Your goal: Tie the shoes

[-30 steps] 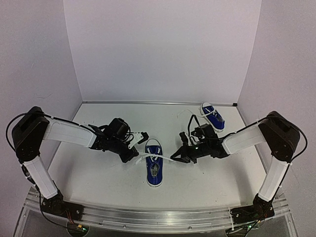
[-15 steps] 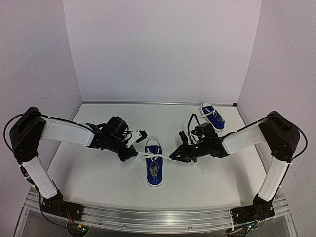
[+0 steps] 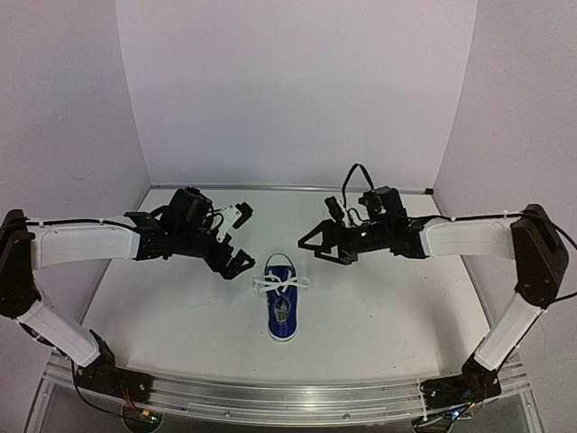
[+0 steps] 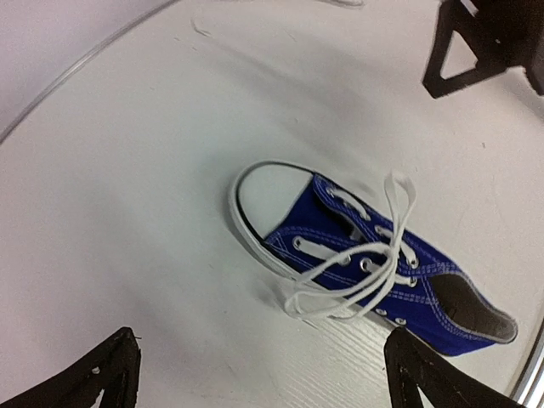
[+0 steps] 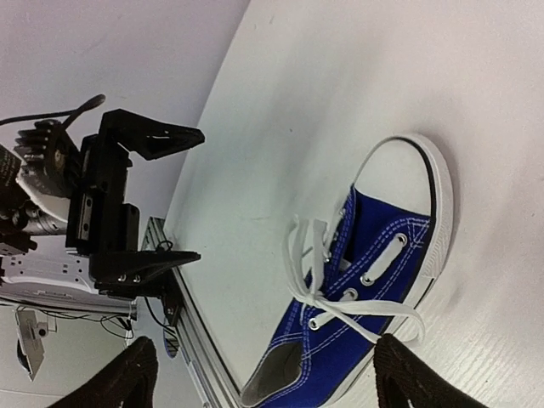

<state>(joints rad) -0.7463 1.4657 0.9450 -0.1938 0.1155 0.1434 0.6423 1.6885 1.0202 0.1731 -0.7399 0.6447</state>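
Starting at the blue shoe [image 3: 281, 307]: sitting on its sole near the middle of the surface [image 3: 388, 307], running lengthwise near-to-far, pointing its white toe cap away from the arm bases and its heel opening toward them. Trailing the white laces [image 3: 281, 284] loosely across the tongue, spilling a loop to each side; not showing clearly whether knotted. Moving outward: finding the left end effector [image 3: 240, 237] hovering just beyond the toe on the shoe's left, and the right end effector [image 3: 317, 251] mirroring it on the shoe's right, each standing released, fingers spread, grasping nothing. Flanking the toe about evenly, neither being clearly nearer. Judging the coming move as drawing further away from the laces, each having just let go of the strand on its own side.
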